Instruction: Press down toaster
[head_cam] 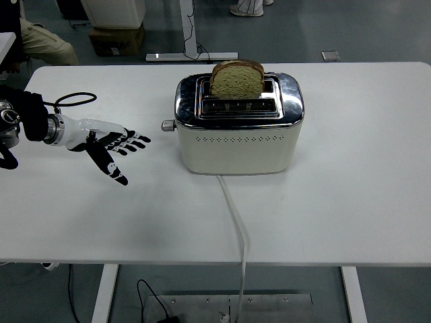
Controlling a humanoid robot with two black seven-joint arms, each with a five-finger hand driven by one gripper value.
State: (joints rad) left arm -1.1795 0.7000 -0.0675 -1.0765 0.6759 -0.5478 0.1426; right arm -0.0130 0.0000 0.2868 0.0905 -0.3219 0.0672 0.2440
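toaster: cream two-slot toaster with chrome top [239,138] sits mid-counter, towards the far side, white power cord [237,219] running off its front to the near edge
lever: small chrome lever knob [166,125] sticks out of the toaster's left end, sitting high near the chrome rim, so it reads as up
bread: brown bread slice [236,79] stands tall out of the rear slot, well above the chrome top; front slot looks empty
left hand: white-and-black five-fingered left hand [111,147] hovers over the white counter [350,202] to the left of the toaster, fingers spread and relaxed, grasping nothing; fingertips point at the lever but are clearly apart from it
right hand: not in view
step: judging by the raised slice and high lever, the press does not hold; hand is drawing back from the lever after pressing it
next move: draw the hand further back to the left, away from the toaster
risk: knob is small, a fingertip could slip off sideways; a sideways push might shove the toaster instead
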